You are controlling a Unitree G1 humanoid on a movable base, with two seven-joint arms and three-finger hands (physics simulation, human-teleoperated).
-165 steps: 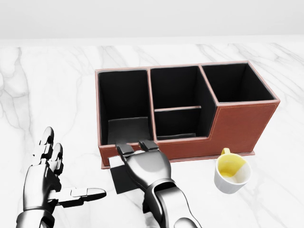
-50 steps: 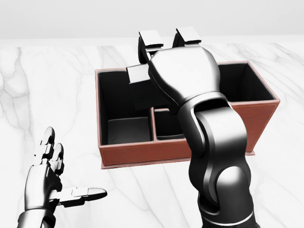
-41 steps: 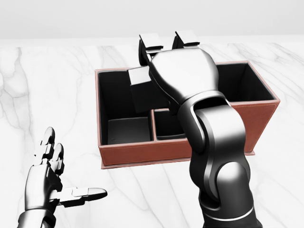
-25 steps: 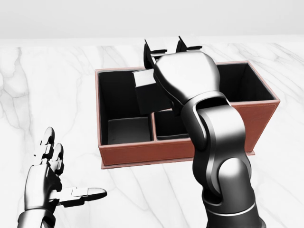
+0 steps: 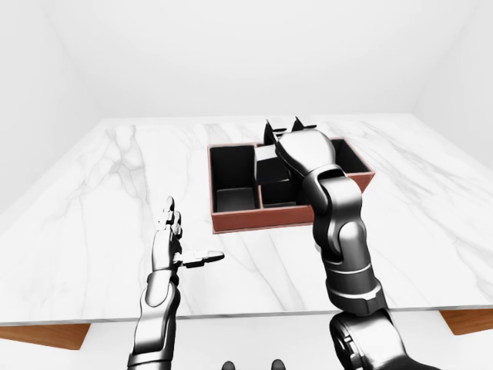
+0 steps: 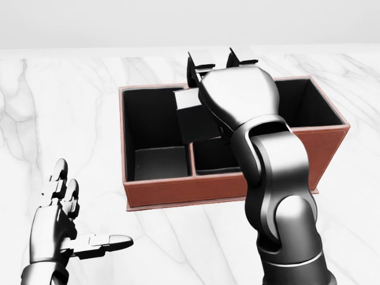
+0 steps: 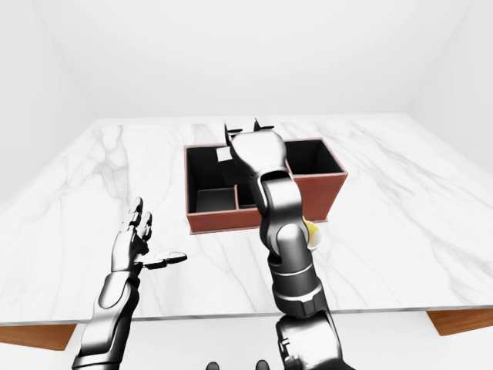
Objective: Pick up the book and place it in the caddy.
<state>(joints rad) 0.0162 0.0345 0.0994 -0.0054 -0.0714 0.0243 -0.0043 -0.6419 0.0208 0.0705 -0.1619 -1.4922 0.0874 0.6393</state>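
My right hand [image 6: 206, 80] is shut on the black book [image 6: 193, 123]. It holds the book upright over the red-brown caddy [image 6: 178, 191], above the divider between the left compartment and the middle ones. The book's lower edge dips to about the height of the caddy's rim; whether it touches the divider is hidden. The left compartment is empty. My left hand [image 6: 83, 214] hovers open and empty over the table at the lower left of the head view, well apart from the caddy.
A white mug with a yellow inside [image 7: 311, 233] peeks out behind my right forearm, just below the caddy's right end in the right-eye view. The white marble table [image 5: 92, 231] stretches wide to the left; its near edge runs along the bottom of the eye views.
My right hand lifted the book off the table and over the caddy. In the last second it carried the book a little right and lower. The left hand stayed put.
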